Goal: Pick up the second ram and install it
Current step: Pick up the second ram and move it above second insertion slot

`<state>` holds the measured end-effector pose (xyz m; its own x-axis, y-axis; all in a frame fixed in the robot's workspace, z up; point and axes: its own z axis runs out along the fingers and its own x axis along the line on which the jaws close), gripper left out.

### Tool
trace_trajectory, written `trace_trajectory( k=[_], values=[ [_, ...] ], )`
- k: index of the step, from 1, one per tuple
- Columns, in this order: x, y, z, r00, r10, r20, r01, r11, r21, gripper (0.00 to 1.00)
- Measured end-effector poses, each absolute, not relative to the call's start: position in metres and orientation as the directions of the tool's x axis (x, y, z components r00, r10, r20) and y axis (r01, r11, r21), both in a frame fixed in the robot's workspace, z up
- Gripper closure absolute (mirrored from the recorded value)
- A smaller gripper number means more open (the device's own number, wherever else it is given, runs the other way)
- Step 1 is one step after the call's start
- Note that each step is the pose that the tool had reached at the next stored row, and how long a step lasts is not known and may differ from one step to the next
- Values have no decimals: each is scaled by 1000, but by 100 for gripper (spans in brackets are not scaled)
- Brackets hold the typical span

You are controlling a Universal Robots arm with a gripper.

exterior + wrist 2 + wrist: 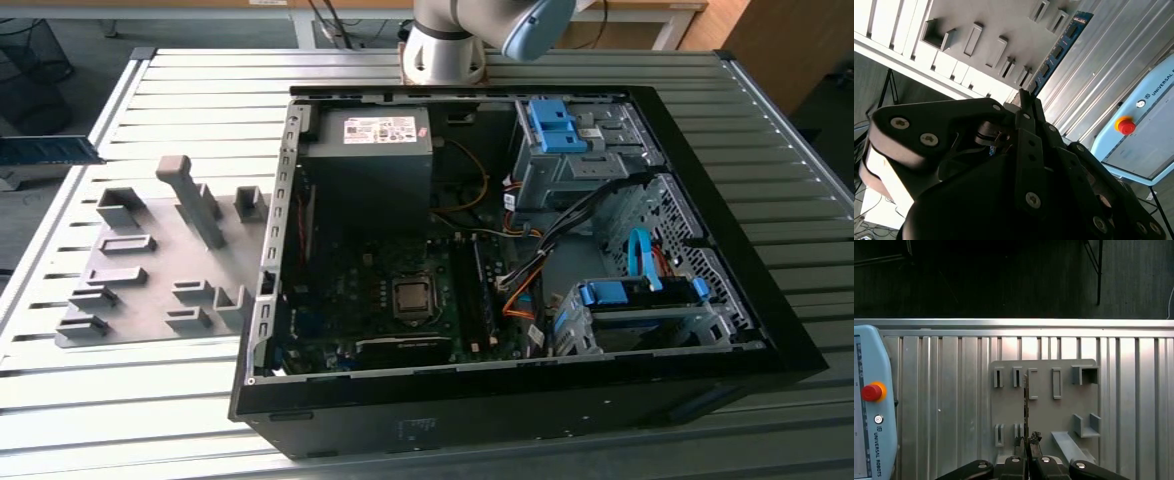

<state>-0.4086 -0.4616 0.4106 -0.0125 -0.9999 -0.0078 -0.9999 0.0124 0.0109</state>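
The second ram point(1059, 50), a thin blue-green board with black chips, sticks out from between my fingertips. In the first wrist view it appears edge-on as a dark sliver point(1025, 405). My gripper point(1024, 97) point(1027, 441) is shut on its near end. The ram hangs in the air well above the grey holder plate point(1044, 415) with its slotted blocks. That same plate point(167, 225) lies on the table at the exterior view's left.
An open black computer case point(534, 395) lies on the ribbed metal table point(400, 440), its mainboard slots point(467, 290) exposed near the middle. The arm's base point(441, 50) stands behind the case. A pale blue pendant with a red button point(869, 405) point(1139, 125) lies beside the plate.
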Motion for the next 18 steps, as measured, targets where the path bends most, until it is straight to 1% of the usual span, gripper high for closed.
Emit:
trace_trajectory(
  k=[18],
  values=[
    [-402,-462,412,-13,-1000,-8,-1000,12,11,86]
  ],
)
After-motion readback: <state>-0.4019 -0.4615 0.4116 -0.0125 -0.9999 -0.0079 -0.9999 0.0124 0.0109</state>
